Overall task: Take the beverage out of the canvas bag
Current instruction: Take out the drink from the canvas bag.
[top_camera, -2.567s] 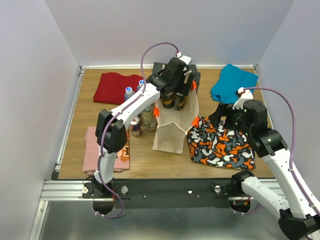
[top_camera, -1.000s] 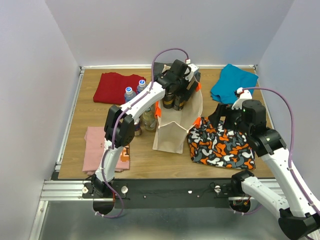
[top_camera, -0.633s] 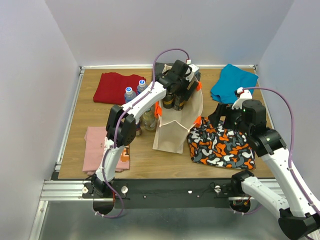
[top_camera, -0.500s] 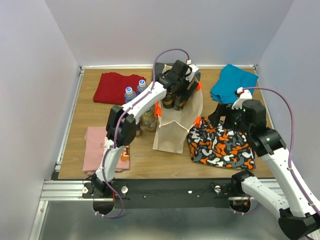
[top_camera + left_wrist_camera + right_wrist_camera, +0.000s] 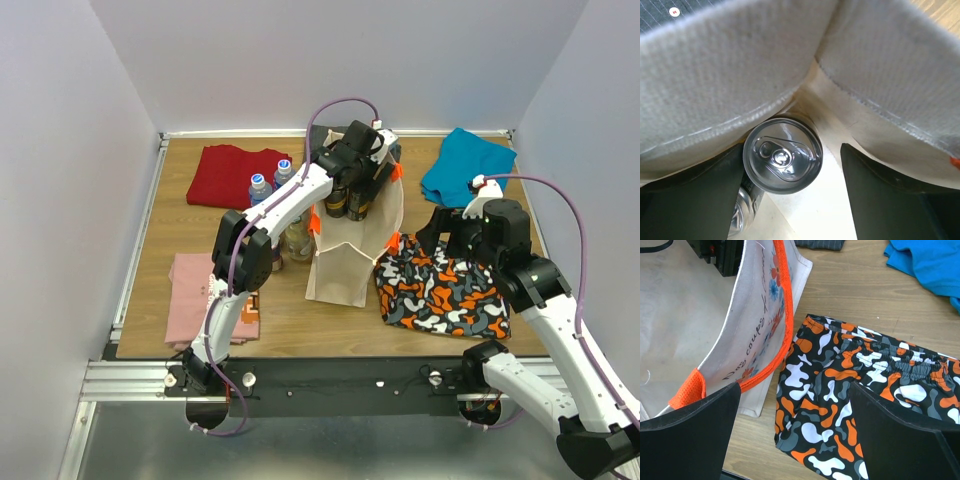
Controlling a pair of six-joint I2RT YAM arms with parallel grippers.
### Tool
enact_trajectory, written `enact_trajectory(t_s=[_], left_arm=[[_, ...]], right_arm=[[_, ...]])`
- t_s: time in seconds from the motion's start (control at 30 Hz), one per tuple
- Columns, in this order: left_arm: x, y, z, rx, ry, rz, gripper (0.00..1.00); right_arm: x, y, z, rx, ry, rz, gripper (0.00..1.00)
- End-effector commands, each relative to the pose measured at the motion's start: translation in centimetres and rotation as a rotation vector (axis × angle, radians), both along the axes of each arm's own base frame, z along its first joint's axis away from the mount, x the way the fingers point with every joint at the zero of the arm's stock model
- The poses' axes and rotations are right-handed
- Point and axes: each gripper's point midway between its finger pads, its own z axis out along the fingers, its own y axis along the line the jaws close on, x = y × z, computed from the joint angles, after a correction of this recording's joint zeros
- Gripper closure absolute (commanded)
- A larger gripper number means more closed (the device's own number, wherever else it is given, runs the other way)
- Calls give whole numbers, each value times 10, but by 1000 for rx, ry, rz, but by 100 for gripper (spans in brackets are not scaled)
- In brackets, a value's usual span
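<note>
The canvas bag (image 5: 345, 270) stands upright mid-table, beige with orange pieces at its rim. My left gripper (image 5: 356, 172) reaches down into its mouth. In the left wrist view a silver-topped beverage can (image 5: 782, 160) stands between the fingers of my left gripper (image 5: 790, 200), which is open. The left finger is close against the can and the right finger (image 5: 890, 195) stands apart from it. A second can (image 5: 742, 212) shows beside it, and two dark cans (image 5: 348, 203) show from above. My right gripper (image 5: 795, 440) hangs open over the camouflage shorts (image 5: 850, 390), beside the bag's orange rim (image 5: 782, 325).
Water bottles (image 5: 260, 186) stand left of the bag. A red cloth (image 5: 232, 175) lies back left, a pink one (image 5: 205, 295) front left, a teal one (image 5: 465, 170) back right, and a dark striped cloth (image 5: 320, 135) behind the bag. Bag walls (image 5: 740, 75) crowd the left gripper.
Since the earliest frame the left gripper has moved lower at the bag's mouth; over the last second it barely shifts. The right arm has stayed put.
</note>
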Motion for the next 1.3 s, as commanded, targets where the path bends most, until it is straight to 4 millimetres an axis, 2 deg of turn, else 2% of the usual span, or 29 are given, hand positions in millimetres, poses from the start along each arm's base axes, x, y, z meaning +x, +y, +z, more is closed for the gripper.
enact_trajectory(t_s=[0.0, 0.07, 0.37, 0.53, 0.77, 0.87, 1.17, 1.2, 1.27], left_arm=[[-5, 11, -20, 63, 41, 5, 19], [-5, 11, -19, 63, 41, 5, 28], [-6, 12, -17, 62, 42, 4, 41], [-8, 12, -17, 60, 47, -1, 53], [-10, 12, -5, 49, 33, -4, 96], [-11, 12, 3, 36, 23, -6, 100], [-19, 10, 30, -6, -17, -3, 100], [-21, 11, 26, -2, -11, 1, 100], [-23, 9, 32, -16, -29, 2, 100]], right_arm=[[3, 0, -2, -2, -11, -3, 2], [3, 0, -1, -1, -14, -5, 2], [3, 0, -2, 0, -12, -5, 2], [3, 0, -2, 1, -12, -2, 2], [2, 0, -1, 2, -15, -3, 2], [2, 0, 0, 3, -16, -6, 2], [2, -1, 2, 4, -24, -9, 2], [2, -1, 2, 7, -26, -8, 2], [1, -1, 2, 6, -28, -11, 2]])
